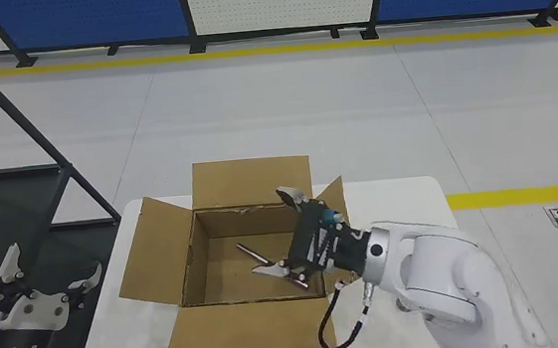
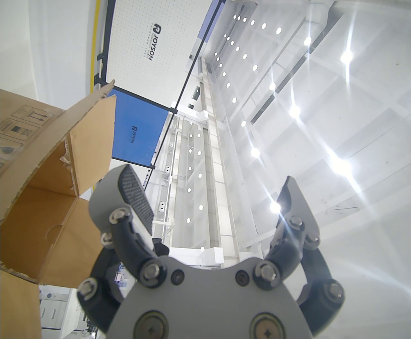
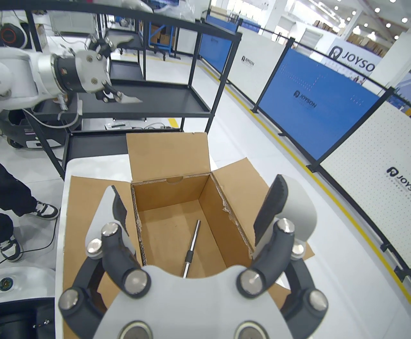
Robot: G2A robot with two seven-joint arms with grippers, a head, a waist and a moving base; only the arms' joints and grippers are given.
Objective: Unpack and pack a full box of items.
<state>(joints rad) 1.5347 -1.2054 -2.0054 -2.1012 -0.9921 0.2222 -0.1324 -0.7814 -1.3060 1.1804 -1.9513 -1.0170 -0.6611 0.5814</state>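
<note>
Table (image 1: 401, 198): white; it carries the box.

Rack (image 1: 21, 196): black shelving, just beside the table's left side.

Box (image 1: 250, 182): cardboard, upright at the table's middle, with all four flaps folded outward and the top open. One rod lies inside it.

Right gripper (image 1: 272, 231): positioned above the right half of the box opening, pointing about level across the box. Jaws are spread wide with nothing between the pads (image 3: 269, 205). It is not touching the box walls or the rod.

Left gripper (image 1: 46, 277): off the table's left edge, well apart from the box and facing upward. Jaws are spread wide and hold nothing.

Rod (image 3: 191, 247): slim, metallic; it lies flat and diagonal on the box floor, below the right gripper.
</note>
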